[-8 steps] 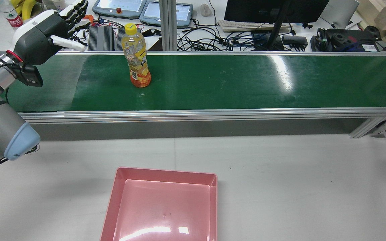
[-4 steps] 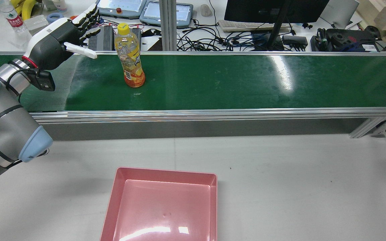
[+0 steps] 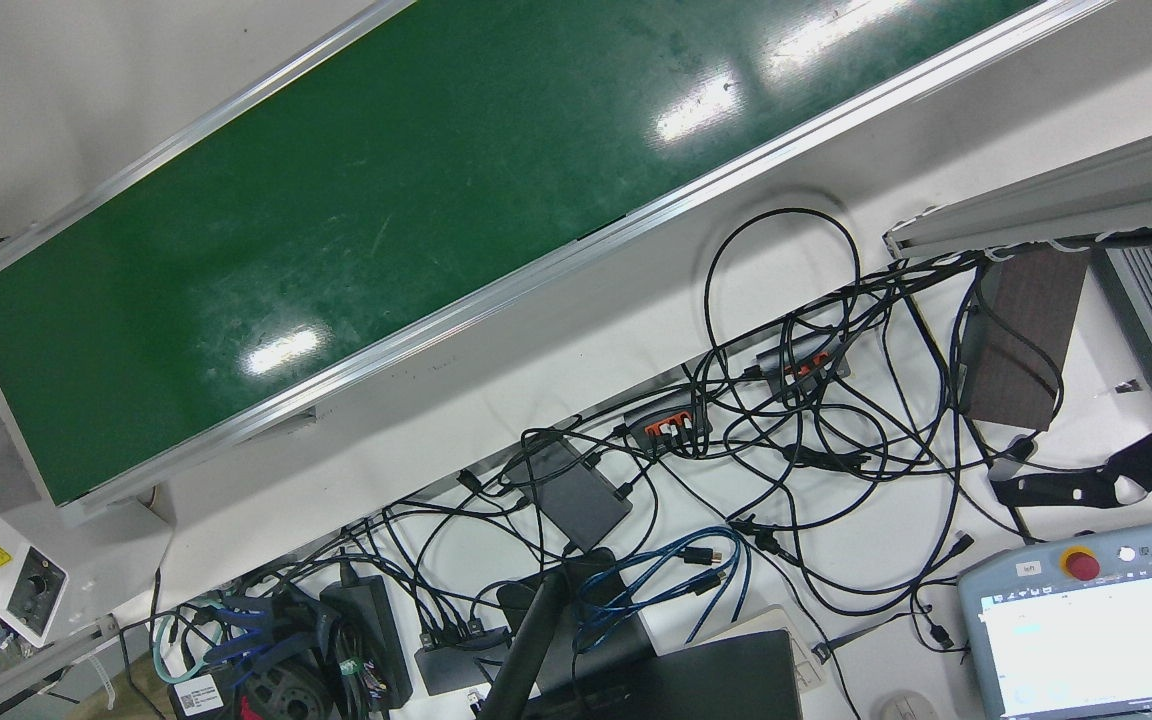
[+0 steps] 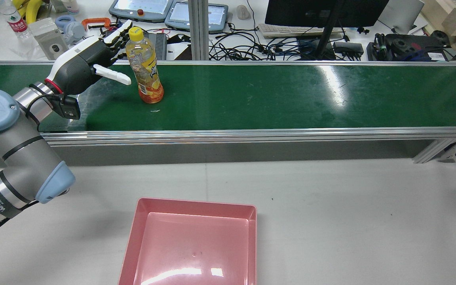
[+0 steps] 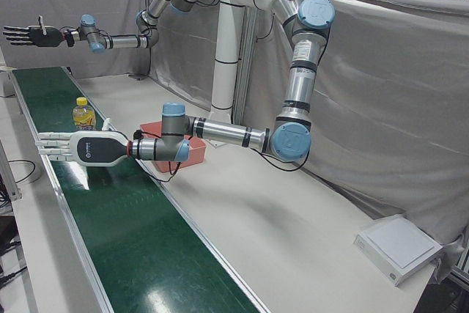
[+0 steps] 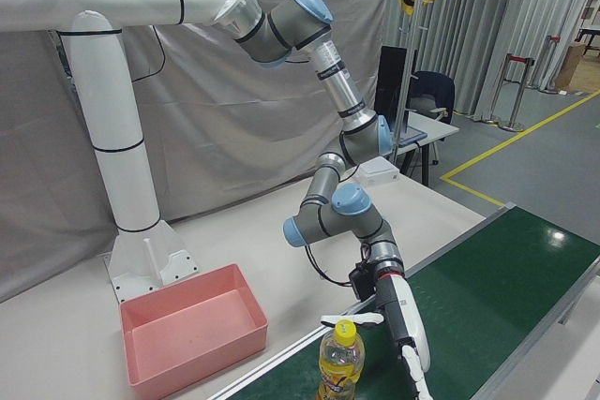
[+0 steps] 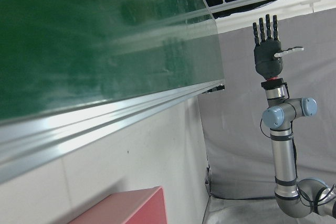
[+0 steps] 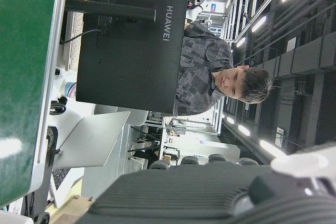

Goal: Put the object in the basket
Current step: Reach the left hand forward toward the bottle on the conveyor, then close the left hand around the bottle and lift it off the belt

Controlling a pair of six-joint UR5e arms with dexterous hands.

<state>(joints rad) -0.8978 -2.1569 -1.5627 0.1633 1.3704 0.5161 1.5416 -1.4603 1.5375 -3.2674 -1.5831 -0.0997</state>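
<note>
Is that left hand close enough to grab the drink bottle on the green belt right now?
Probably yes. The left hand is open right beside the upright bottle on the belt, fingers spread toward it. Nothing stands between them, though the fingers are not yet around it.

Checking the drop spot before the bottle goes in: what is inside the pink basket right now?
Nothing shows inside the pink basket: its floor is bare apart from light glare. Its near edge is cut off in the rear view, so that strip is unseen.
</note>
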